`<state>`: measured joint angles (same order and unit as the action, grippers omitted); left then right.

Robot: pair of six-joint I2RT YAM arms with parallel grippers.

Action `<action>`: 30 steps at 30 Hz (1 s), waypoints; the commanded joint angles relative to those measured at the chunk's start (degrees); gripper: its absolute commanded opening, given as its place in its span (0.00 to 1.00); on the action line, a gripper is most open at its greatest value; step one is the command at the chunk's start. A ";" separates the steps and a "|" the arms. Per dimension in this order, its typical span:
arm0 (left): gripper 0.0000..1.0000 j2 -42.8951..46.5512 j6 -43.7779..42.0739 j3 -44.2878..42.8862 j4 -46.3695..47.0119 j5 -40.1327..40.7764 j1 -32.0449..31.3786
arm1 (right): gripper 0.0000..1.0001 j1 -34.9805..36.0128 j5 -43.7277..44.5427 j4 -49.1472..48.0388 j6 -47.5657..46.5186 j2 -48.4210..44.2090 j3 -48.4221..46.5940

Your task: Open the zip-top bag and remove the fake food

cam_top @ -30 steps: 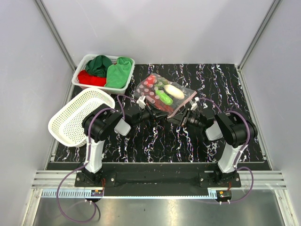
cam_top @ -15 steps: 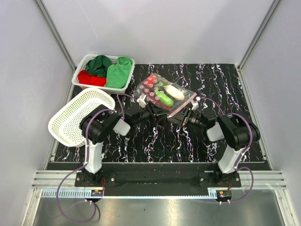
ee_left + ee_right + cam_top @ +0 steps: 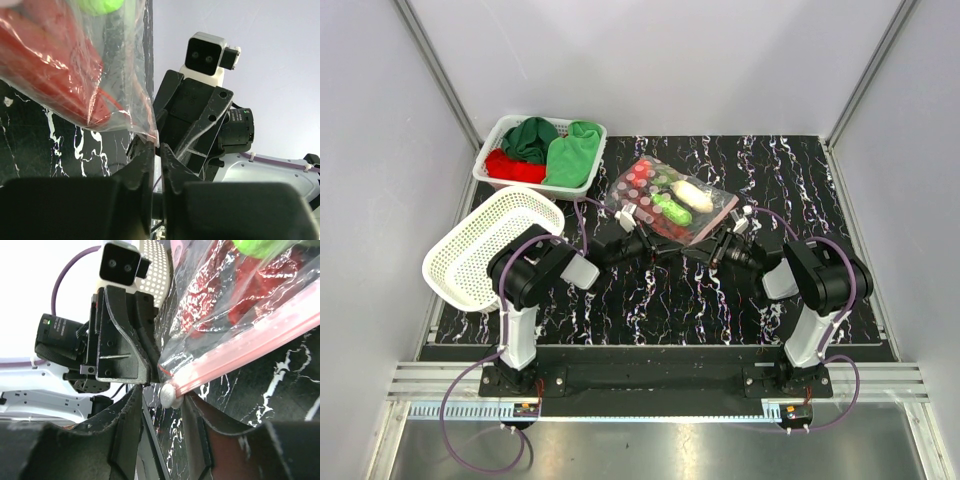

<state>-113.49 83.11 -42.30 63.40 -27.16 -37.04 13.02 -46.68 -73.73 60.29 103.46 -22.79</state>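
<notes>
The clear zip-top bag (image 3: 672, 200) lies on the black marbled mat and holds fake food: a green vegetable (image 3: 670, 208), a white radish (image 3: 690, 193) and red berries (image 3: 638, 180). My left gripper (image 3: 657, 245) is shut on the bag's near corner; in the left wrist view its jaws (image 3: 156, 147) pinch the clear plastic (image 3: 75, 75) over a red toy (image 3: 45, 90). My right gripper (image 3: 722, 245) is open in the right wrist view (image 3: 162, 396). The white slider knob (image 3: 170, 396) at the end of the pink zip strip (image 3: 250, 347) sits between its fingers.
A white basket (image 3: 498, 135) with folded green and red cloths stands at the back left. A tilted white perforated basket (image 3: 490, 245) sits beside the left arm. The two grippers face each other closely; the left one shows in the upper left of the right wrist view (image 3: 125, 335).
My right gripper has moved a little to the right. The bag's near edge has shifted slightly. The left gripper holds its place on the corner.
</notes>
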 commanded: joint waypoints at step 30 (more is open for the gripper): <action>0.49 -6.13 -3.66 -10.17 -7.06 2.90 -2.34 | 0.42 -5.19 -2.28 -7.65 4.22 2.80 1.78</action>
<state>-118.50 80.55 -50.02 55.44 -25.93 -39.11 8.25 -47.75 -74.32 64.36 107.15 -21.28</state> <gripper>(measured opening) 0.564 0.429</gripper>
